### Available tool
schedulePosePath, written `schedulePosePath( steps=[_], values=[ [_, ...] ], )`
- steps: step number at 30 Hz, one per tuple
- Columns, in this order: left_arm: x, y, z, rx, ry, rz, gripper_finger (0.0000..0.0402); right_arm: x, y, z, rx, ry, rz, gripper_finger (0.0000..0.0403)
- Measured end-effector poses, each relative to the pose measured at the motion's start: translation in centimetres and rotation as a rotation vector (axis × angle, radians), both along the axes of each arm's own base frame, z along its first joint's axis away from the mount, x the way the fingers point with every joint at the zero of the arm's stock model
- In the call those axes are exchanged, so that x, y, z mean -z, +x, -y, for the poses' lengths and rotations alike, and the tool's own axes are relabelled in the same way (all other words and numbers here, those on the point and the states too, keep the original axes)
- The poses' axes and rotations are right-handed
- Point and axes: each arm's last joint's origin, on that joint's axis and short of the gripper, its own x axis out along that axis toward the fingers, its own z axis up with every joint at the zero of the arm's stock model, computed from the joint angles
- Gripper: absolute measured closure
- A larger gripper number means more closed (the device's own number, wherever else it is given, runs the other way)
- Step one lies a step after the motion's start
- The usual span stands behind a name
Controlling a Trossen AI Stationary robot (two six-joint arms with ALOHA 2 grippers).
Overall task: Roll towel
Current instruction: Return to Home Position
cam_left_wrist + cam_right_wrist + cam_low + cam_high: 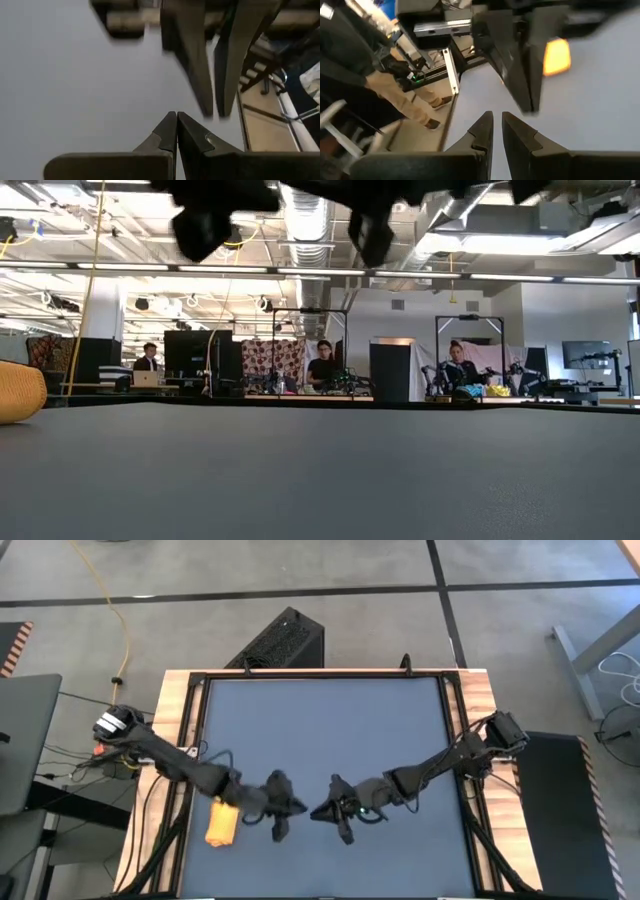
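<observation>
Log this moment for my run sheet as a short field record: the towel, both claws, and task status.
towel: rolled into a yellow-orange bundle, lying near the table's front left edge
left claw: shut, empty, raised above the table just right of the towel
right claw: nearly shut, empty, raised mid-table, facing the left claw
contact: neither claw touches the towel
status: towel looks rolled and released
</observation>
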Motion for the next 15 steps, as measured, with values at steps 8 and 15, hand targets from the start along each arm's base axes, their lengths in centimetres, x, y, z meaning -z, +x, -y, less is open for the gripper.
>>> schedulePosePath(
  steps=[8, 15],
  values=[
    [-4.2, -5.0, -6.7, -0.075, 0.154, 0.112, 0.0401, -4.2, -1.1, 6.4, 0.051, -0.225, 0.047, 0.0363],
    [-2.7, -12.5, -10.1, -0.187, 0.114, 0.267, 0.0401, -6.9, -3.4, 13.5, -0.019, -0.222, 0.039, 0.0387]
  ],
)
